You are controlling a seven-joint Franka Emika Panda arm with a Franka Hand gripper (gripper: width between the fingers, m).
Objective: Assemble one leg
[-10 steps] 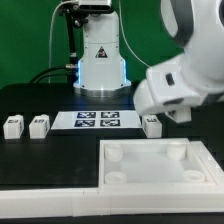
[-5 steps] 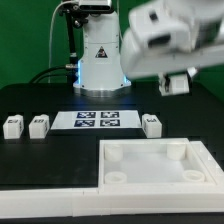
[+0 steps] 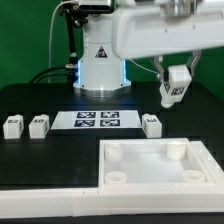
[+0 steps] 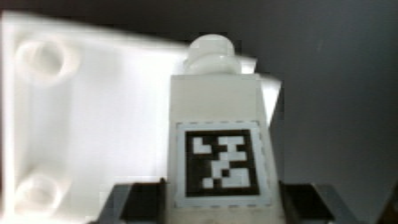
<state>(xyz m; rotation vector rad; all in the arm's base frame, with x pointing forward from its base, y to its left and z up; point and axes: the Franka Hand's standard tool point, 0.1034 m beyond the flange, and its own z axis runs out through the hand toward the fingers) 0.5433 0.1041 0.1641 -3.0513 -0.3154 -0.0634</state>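
Note:
My gripper (image 3: 175, 73) is shut on one white leg (image 3: 177, 88), which hangs in the air above the table at the exterior view's right, beyond the far right corner of the white tray (image 3: 200, 152). In the wrist view the leg (image 4: 221, 110) fills the middle, its black-and-white tag facing the camera and its round peg end pointing away, with the gripper (image 4: 215, 204) fingers on both sides of it. The tray (image 4: 71, 110) with its round corner sockets lies below and to one side of the held leg.
Three more legs stand on the black table: two (image 3: 13, 126) (image 3: 39, 125) at the exterior view's left and one (image 3: 152, 125) just behind the tray. The marker board (image 3: 98, 121) lies between them. The robot base (image 3: 98, 60) stands at the back.
The arm has swung up and away from the camera, uncovering the right of the table. The held leg, partly hidden a second ago, now hangs in plain view and has tilted slightly.

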